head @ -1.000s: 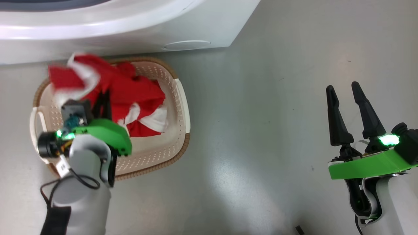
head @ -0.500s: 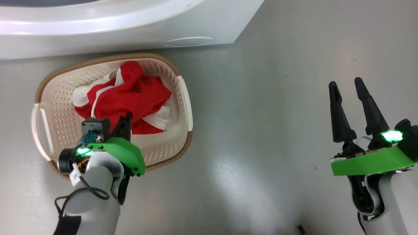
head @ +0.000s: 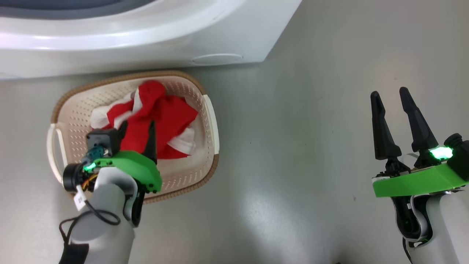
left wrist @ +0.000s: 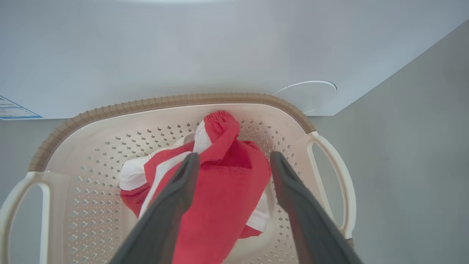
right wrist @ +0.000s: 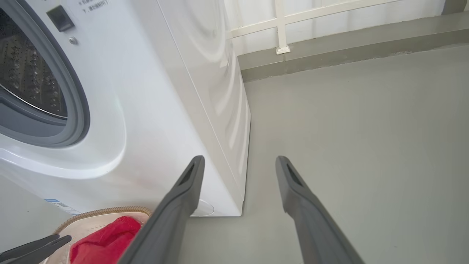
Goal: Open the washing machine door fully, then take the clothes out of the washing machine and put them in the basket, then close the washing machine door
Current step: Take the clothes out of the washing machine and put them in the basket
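The red and white clothes [head: 163, 117] lie heaped in the cream basket [head: 211, 124], which stands on the floor just in front of the white washing machine [head: 146, 33]. My left gripper [head: 137, 131] hangs open over the heap, one finger on each side and nothing pinched; the left wrist view shows its jaws [left wrist: 234, 157] spread above the clothes [left wrist: 223, 190] and the basket's brown rim [left wrist: 165, 102]. My right gripper [head: 389, 94] stands open and empty over bare floor at the right. The washing machine door is out of view.
The right wrist view shows the machine's open mouth with its steel drum [right wrist: 25, 69] and grey seal [right wrist: 77, 110], a wall base and white railing [right wrist: 280, 25] behind. A round flap [head: 217, 58] sits low on the machine. Grey floor stretches between the basket and my right arm.
My left gripper opened over the clothes in the basket. The head camera has shifted a little. The right arm stays as it was.
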You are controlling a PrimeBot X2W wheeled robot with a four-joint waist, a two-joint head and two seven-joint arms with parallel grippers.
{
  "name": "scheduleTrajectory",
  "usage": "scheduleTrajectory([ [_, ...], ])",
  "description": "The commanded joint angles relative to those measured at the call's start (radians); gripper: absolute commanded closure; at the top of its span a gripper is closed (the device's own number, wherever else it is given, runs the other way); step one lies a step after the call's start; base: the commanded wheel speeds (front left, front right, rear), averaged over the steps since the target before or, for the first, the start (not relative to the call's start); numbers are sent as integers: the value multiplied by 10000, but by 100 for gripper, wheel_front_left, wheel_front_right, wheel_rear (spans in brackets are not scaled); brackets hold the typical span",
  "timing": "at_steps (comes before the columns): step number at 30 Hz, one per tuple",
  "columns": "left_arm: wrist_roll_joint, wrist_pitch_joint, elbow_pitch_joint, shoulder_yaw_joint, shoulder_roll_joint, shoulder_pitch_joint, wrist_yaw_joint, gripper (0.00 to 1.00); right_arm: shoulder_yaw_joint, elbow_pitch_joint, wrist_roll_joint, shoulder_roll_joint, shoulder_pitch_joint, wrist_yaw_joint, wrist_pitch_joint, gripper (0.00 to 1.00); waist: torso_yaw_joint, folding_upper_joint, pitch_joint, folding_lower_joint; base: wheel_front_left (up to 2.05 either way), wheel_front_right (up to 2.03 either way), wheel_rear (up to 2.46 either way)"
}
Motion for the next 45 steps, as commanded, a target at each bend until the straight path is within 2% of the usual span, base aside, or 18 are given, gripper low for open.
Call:
scheduleTrajectory([
  [1, 82, -51, -294, 353, 276, 571, 79, 0, 168, -156, -68, -110, 333, 63, -63, 0, 59, 0, -349, 0, 0, 0, 0],
  [12, 460, -51, -1463, 1147, 276, 1546, -136, 0, 232, 99, -63, -274, 858, 63, -63, 0, 263, 0, -1759, 0, 0, 0, 0],
  [30, 1362, -51, -5320, 1959, 275, 4616, -596, 0, 239, 404, -7, -682, 2653, 63, -63, 0, 709, 0, -4658, 0, 0, 0, 0],
  [45, 1674, -51, -7568, 2361, 275, 7161, -601, 0, -27, 280, 35, -712, 4083, 63, -63, 0, 752, 0, -5827, 0, 0, 0, 0],
])
